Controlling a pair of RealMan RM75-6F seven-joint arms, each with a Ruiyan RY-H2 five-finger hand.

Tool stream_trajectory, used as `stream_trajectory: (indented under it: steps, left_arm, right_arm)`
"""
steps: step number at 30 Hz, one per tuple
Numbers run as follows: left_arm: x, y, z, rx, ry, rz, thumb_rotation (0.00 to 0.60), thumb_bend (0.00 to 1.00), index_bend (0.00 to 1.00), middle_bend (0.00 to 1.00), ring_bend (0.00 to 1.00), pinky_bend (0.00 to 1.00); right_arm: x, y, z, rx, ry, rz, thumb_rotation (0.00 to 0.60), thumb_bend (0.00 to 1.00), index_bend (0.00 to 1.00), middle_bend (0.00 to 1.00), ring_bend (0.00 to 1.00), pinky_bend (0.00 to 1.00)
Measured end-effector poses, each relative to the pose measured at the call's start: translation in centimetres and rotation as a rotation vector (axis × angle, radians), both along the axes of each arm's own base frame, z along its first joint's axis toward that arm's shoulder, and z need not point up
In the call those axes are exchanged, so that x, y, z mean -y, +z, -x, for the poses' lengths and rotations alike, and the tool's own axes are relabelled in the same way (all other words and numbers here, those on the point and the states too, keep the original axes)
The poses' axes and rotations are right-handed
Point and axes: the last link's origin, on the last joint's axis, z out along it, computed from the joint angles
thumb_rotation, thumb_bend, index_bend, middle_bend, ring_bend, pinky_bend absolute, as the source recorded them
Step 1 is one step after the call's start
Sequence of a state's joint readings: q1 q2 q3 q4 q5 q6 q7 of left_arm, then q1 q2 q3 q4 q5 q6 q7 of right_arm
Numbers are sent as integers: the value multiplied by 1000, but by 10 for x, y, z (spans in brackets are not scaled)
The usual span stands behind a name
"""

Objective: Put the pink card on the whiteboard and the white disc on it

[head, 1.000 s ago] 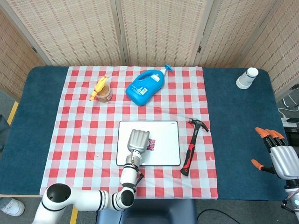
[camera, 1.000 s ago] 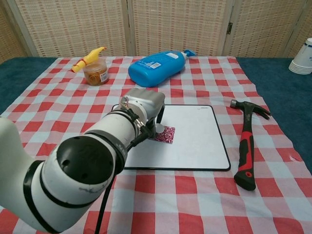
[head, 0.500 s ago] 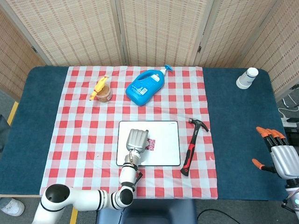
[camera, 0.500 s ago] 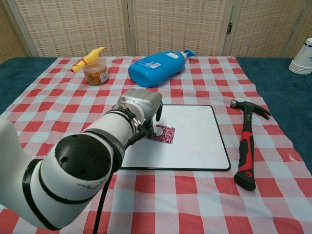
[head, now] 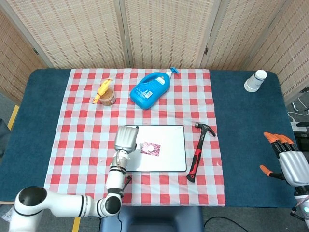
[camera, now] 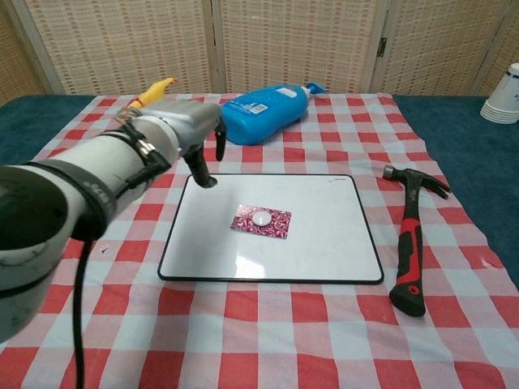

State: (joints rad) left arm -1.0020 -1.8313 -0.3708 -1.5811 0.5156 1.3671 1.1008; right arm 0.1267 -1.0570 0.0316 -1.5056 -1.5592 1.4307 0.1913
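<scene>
The pink card [camera: 260,221] lies flat near the middle of the whiteboard [camera: 324,243], with the white disc [camera: 261,217] resting on top of it. The left hand [camera: 188,134] hangs over the board's upper-left corner, fingers apart and holding nothing. The right hand [head: 289,162] sits at the frame's right edge, fingers spread and empty. Just right of the board lies a hammer [camera: 411,235]. Toward the top of the checked cloth [camera: 97,170] lie a blue bottle [camera: 259,103] and a small jar [head: 107,97]; paper cups [head: 255,80] stand at the upper right on the bench [head: 241,145].
</scene>
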Motion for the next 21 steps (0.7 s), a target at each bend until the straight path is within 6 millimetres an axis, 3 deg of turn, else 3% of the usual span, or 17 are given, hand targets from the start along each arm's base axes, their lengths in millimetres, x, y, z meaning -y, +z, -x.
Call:
stream_trajectory:
  steps: [2, 5, 8, 9, 11, 13, 18, 21]
  left_arm:
    - [2, 10, 11, 31, -5, -22, 600, 286, 292, 696, 770, 886]
    - [6, 25, 28, 115, -31, -47, 600, 286, 104, 235, 310, 524]
    - [11, 43, 50, 220, -77, -83, 600, 302, 15, 27, 52, 230]
    - [15, 51, 60, 259, -103, -99, 599, 303, 9, 13, 28, 186]
    - [23, 61, 80, 301, -142, -111, 530, 296, 0, 0, 0, 86]
    - [39, 72, 112, 312, -166, -97, 473, 289, 0, 0, 0, 46]
    - [85, 97, 204, 164, -108, -47, 471, 304, 0, 0, 0, 9]
    - [95, 106, 228, 119, -92, -63, 472, 317, 0, 0, 0, 3]
  right_arm:
    - [-2, -2, -2, -4, 9, -5, 600, 126, 56, 122, 57, 133]
    - [-5, -4, -4, -11, 19, -11, 600, 125, 56, 121, 57, 133]
    - [-6, -6, -6, -15, 22, -14, 600, 126, 56, 122, 57, 133]
    - [-6, -7, -6, -17, 22, -15, 600, 125, 56, 122, 57, 133]
    - [-6, -8, -6, -22, 21, -18, 600, 126, 56, 122, 57, 133]
    - [-6, -11, -7, -28, 22, -25, 600, 126, 56, 122, 57, 133]
    - [-6, -16, -9, -39, 28, -38, 600, 126, 56, 122, 57, 133]
    - [-5, -18, -10, -42, 28, -43, 600, 125, 56, 122, 57, 133]
